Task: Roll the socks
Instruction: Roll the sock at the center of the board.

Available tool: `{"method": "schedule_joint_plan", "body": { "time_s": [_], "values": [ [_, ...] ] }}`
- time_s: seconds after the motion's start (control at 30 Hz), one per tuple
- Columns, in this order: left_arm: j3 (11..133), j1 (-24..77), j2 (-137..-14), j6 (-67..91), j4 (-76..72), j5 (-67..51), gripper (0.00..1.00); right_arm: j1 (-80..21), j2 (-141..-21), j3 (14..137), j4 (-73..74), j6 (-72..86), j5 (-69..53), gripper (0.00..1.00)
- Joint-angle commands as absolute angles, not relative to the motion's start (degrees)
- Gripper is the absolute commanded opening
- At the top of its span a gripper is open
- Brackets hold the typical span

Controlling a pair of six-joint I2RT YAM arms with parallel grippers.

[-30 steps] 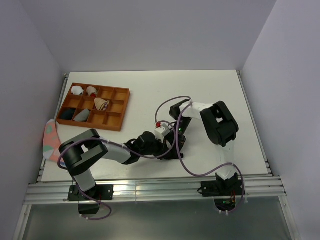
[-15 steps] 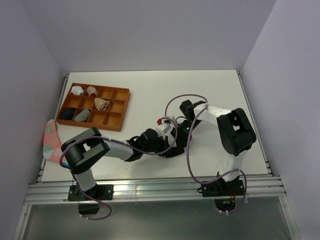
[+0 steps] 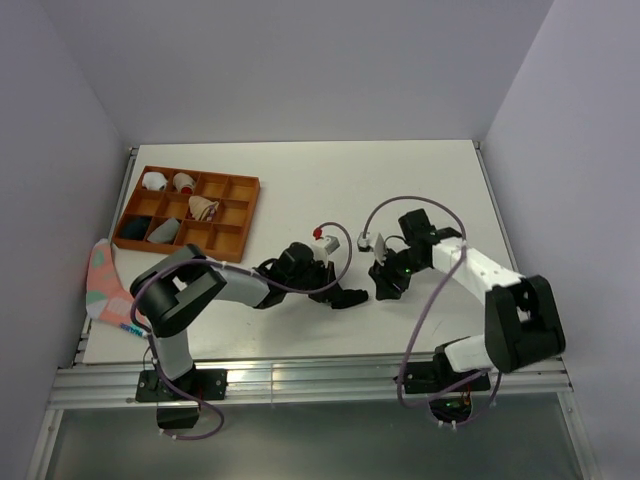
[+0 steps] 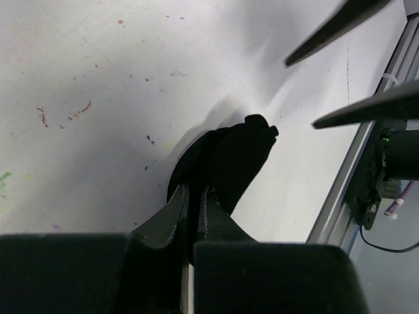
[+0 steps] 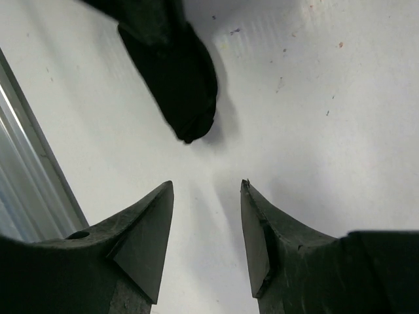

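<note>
The black sock [image 4: 226, 154] is a dark bunched lump on the white table, near the middle front in the top view [image 3: 350, 297]. My left gripper [image 4: 194, 186] is shut on its near end and lies low on the table [image 3: 330, 285]. My right gripper [image 5: 206, 183] is open and empty, a short way right of the sock [image 3: 385, 283], and the sock's tip [image 5: 183, 85] lies ahead of its jaws. Its fingers [image 4: 366, 111] show in the left wrist view. A tan and maroon sock [image 3: 204, 208] lies in a tray compartment.
An orange compartment tray [image 3: 240, 215] stands at the back left and holds small white and grey bundles [image 3: 153, 181]. A pink sock with teal spots [image 3: 100, 280] hangs over the table's left edge. A metal rail [image 3: 320, 375] runs along the front edge.
My right arm has swung out to the right and its gripper has pulled back from the black sock. My left gripper keeps hold of the sock and has shifted slightly.
</note>
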State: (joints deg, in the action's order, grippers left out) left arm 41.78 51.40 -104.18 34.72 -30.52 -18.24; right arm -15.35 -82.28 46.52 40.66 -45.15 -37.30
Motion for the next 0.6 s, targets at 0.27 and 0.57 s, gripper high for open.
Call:
{"method": "schedule_joint_plan", "body": {
  "time_s": [0.27,0.57],
  "values": [
    [48.9,46.6,-111.5,31.0,-6.9,-25.7,0.00,-17.9,-66.5,38.9,35.0,-56.5,-38.3,0.55],
    [52.7,45.2,-116.0,31.0,-2.7,-28.4,0.00,-29.9,-60.5,31.3,25.9,-56.0,-30.2,0.57]
  ]
}}
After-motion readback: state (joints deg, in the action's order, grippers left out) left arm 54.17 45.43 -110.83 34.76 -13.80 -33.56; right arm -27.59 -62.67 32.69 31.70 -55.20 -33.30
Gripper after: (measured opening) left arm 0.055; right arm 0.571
